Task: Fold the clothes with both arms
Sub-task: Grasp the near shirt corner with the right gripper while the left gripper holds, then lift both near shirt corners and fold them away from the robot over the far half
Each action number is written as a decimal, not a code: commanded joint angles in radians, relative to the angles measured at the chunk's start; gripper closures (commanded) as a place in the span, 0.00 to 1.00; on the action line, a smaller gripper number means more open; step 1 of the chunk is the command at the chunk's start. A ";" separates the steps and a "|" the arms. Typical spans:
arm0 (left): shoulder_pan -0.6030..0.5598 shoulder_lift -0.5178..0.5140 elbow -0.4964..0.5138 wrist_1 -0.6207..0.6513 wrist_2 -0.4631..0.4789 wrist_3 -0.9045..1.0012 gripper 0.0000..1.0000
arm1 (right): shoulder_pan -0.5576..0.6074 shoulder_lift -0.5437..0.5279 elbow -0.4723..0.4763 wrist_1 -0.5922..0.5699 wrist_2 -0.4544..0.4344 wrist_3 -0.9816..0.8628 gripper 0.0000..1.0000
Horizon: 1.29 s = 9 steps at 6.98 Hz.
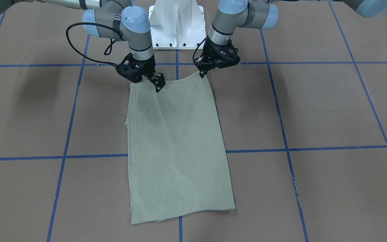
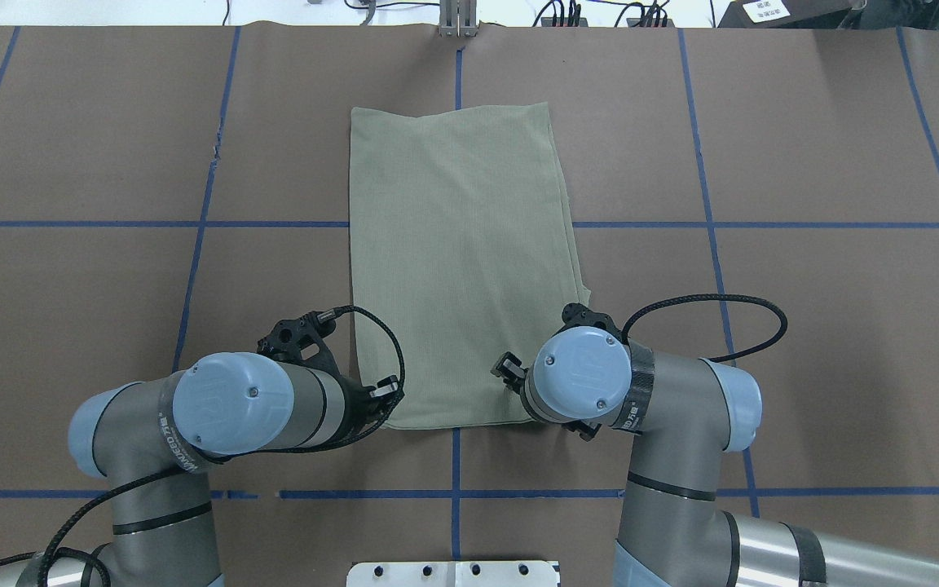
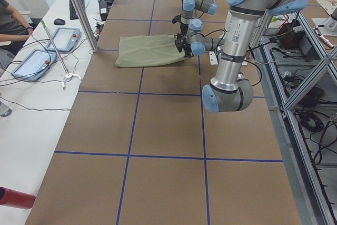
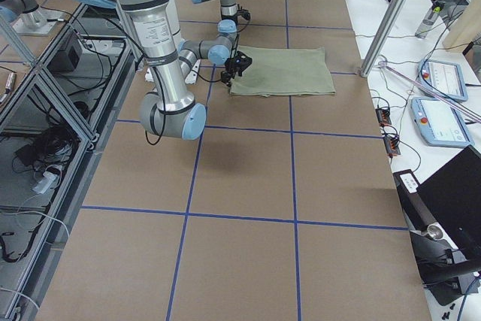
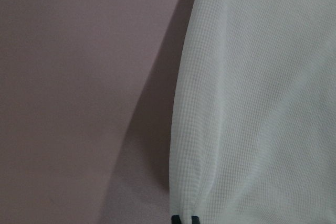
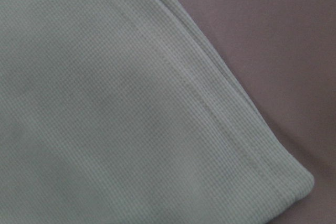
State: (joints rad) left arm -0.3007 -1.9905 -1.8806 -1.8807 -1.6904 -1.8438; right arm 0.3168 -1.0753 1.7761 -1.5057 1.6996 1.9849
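Pale sage-green knit shirt (image 1: pixel 176 144): folded to a long narrow rectangle, flat on the brown paper-covered tabletop (image 1: pixel 314 111), approx. centred. Long axis runs away from the robot. One short edge lies near the white metal pedestal base (image 1: pixel 176 23). The shirt crosses the blue tape grid lines (image 1: pixel 92 156). On the robot's right-hand long edge, lower layers stick out slightly from under the top layer.

Left gripper (image 1: pixel 202 74): at the robot-side left corner of the shirt. Black fingertips (image 5: pixel 177 219) are close together with fabric pinched between them; the corner is raised slightly off the tabletop.

Right gripper (image 1: pixel 158 85): at the robot-side edge of the shirt, near the right corner, tip on or just above the fabric. Finger spacing: wide open.
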 commanded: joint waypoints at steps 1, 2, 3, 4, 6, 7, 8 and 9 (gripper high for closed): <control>0.000 -0.001 0.000 0.000 0.000 0.000 1.00 | 0.001 0.003 0.003 -0.001 0.002 0.002 0.26; 0.000 -0.001 0.000 0.000 0.002 0.000 1.00 | 0.001 0.002 0.005 -0.001 0.003 0.003 0.49; 0.000 -0.001 0.000 0.000 0.002 0.000 1.00 | 0.001 0.003 0.005 -0.001 0.005 0.002 0.68; 0.000 0.001 0.001 0.000 0.002 0.000 1.00 | 0.001 0.003 0.006 -0.001 0.006 0.002 0.80; 0.000 -0.001 0.001 0.000 0.002 0.000 1.00 | 0.001 0.009 0.011 -0.001 0.011 0.000 0.95; 0.000 0.001 0.001 0.000 0.002 0.002 1.00 | 0.002 0.009 0.016 0.001 0.014 -0.001 1.00; 0.000 -0.001 0.000 0.000 0.000 0.000 1.00 | 0.002 0.008 0.032 0.002 0.014 0.002 1.00; 0.000 0.004 -0.009 0.000 0.002 0.000 1.00 | 0.002 -0.004 0.064 0.002 0.006 0.015 1.00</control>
State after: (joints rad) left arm -0.3007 -1.9895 -1.8823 -1.8807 -1.6896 -1.8435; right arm 0.3187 -1.0701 1.8095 -1.5040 1.7113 1.9888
